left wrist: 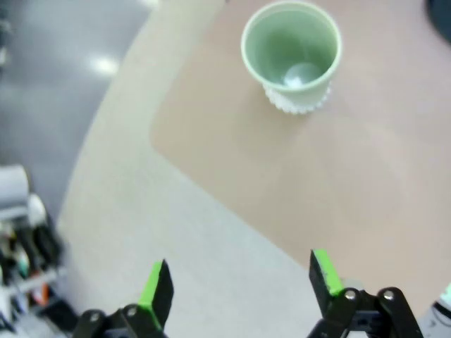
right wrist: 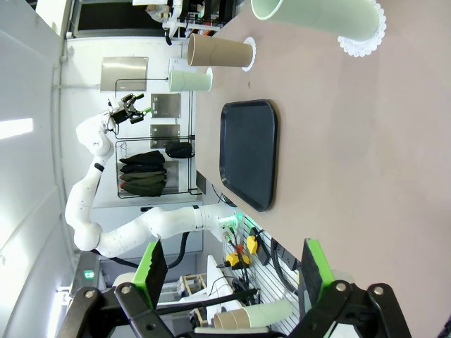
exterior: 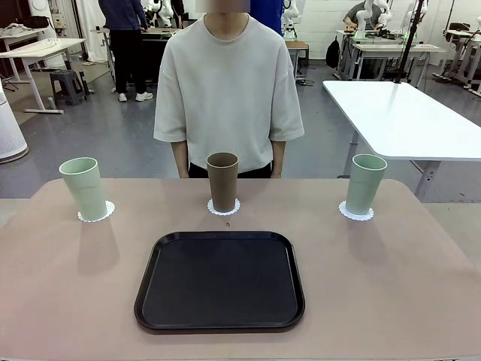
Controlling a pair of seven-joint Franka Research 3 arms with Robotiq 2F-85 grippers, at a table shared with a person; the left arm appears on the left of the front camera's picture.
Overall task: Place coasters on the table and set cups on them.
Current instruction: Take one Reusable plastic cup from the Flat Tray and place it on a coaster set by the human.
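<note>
Beyond spread left fingers (left wrist: 158,289): mint cup (left wrist: 292,53) on coaster (left wrist: 299,105); right fingers (right wrist: 310,267) spread, empty.

No writing, label, brand mark, number or sign can be read in any view, neither on the cups (exterior: 222,180), the coasters (exterior: 355,213), the black tray (exterior: 219,281), the counter (exterior: 391,278) nor anything in the room behind, except a lit green exit sign.
</note>
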